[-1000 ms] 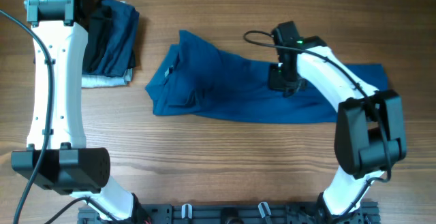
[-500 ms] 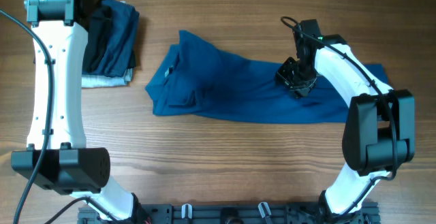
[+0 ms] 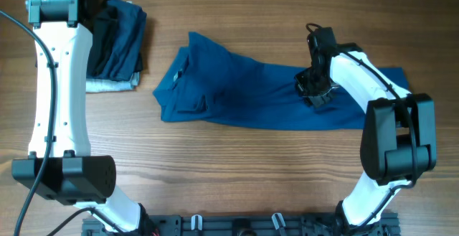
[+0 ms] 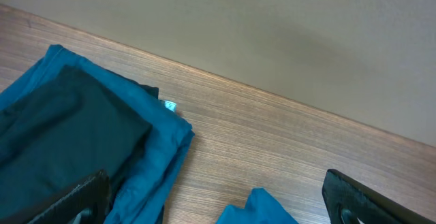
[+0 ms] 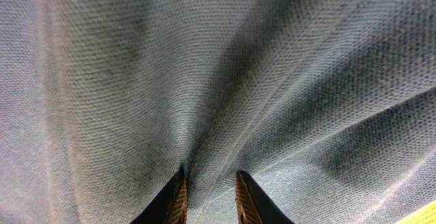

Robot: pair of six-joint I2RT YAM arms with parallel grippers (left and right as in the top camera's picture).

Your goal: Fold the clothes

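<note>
Seen from overhead, a blue shirt (image 3: 237, 92) is lying spread across the middle of a wooden table (image 3: 237, 164), collar end toward the left, its lower part reaching toward the right edge and bunching into soft folds. The right end effector (image 3: 315, 92) is pressing down on the shirt's right half, but this view is not showing how its jaws stand. The right wrist camera is filling in that detail: the two dark fingertips (image 5: 176, 198) are sitting close together, closing on a small ridge of the shirt's weave, with creases fanning out from it.

A stack of folded clothes (image 3: 115, 42), dark over pale, is resting at the table's far left corner. The left wrist camera is showing that stack up close, teal cloth wrapping a darker piece, beside a plain beige wall (image 4: 272, 33). The left end effector (image 4: 218, 203) is hanging released there, fingers spread wide at the frame's bottom corners, gripping nothing.
</note>
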